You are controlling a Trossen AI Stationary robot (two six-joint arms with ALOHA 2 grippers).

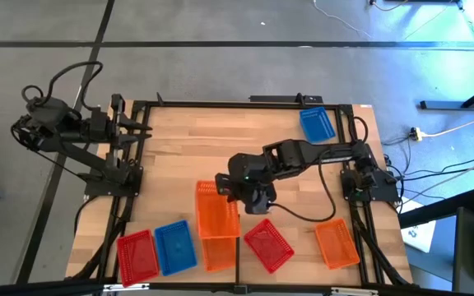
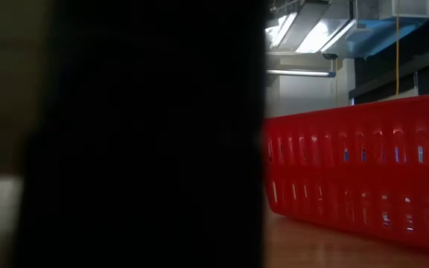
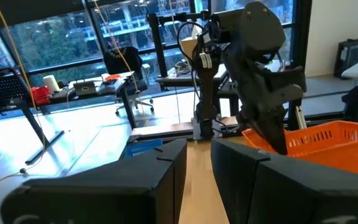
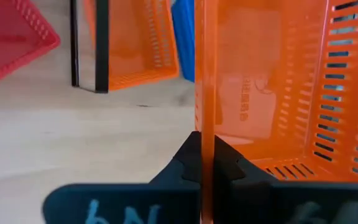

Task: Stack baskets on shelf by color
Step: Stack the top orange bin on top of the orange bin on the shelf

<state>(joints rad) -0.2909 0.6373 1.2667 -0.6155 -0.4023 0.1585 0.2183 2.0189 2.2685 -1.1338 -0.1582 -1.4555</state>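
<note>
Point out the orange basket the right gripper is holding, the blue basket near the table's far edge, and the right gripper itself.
held orange basket (image 1: 217, 212): high view, its lattice floor.
far blue basket (image 1: 317, 124): high view, its middle.
right gripper (image 4: 202, 163): right wrist view, where the fingers pinch the basket wall.

Both arms matte black, chunky jointed links, black cables looping off the bases. Left arm (image 1: 72, 131) on a black frame mount. Right arm (image 1: 303, 156) has a small green light near its wrist. Right gripper (image 4: 202, 163): black fingers, pale blue scrawl.
</note>
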